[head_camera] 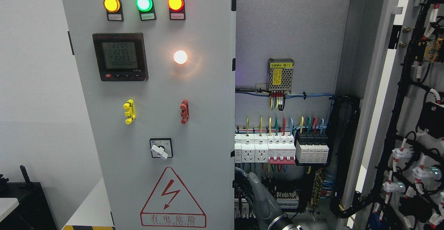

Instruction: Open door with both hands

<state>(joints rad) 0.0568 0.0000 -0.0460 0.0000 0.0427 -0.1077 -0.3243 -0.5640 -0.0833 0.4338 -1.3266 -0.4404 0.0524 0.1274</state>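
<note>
A: Head view first. What do we have at the left and centre of the frame?

B: We see the left door of a grey electrical cabinet, closed, filling the left-centre. At its top sit three lit lamps: amber, green and red. Below them is a digital meter with a glowing white light to its right. Further down there is a yellow handle, a red handle, a rotary switch and a red warning triangle at the bottom.

A: And the right door?

B: We see the right door swung wide open at the right edge of the frame, its inner face strung with black cables. Between the doors the cabinet interior is exposed, with a small power supply in the middle and a row of breakers with coloured wires below it.

A: Which hand do we see?

B: One grey hand rises from the bottom edge, just right of the left door's edge, in front of the lower wiring. It belongs to the right arm. Its fingers look extended and pressed together, holding nothing.
</note>
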